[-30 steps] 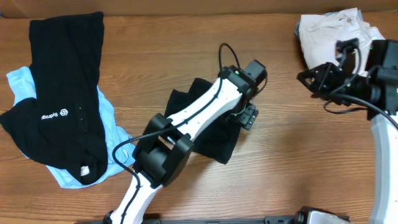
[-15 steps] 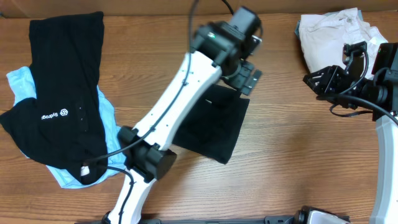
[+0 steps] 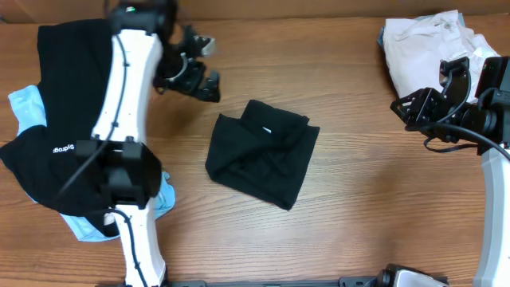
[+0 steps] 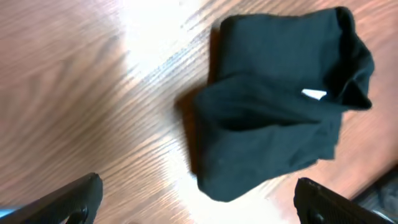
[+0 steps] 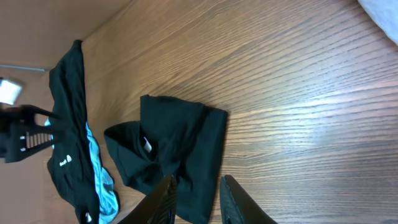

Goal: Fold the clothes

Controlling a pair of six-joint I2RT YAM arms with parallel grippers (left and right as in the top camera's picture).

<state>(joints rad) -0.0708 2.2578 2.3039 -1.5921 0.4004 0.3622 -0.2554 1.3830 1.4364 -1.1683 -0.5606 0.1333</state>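
A: Black folded garment (image 3: 263, 159) is logged at centre frame, bundled on the wood table (image 3: 358, 207).

B: Left gripper (image 3: 191, 73), upper left, is seen spread and empty beside the logo shirt (image 3: 80, 119), which is draped over a light blue piece (image 3: 24, 108).

A: Right gripper (image 3: 410, 106), right edge, is likewise parted and empty, near the white pile (image 3: 426, 36).

B: One item is judged folded. Next, a shirt edge would need to be pinched and drawn flat.

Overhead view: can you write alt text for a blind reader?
A roughly folded black garment lies centred on a wooden table. Black and blue clothes are piled by the left arm, white clothes by the right arm.
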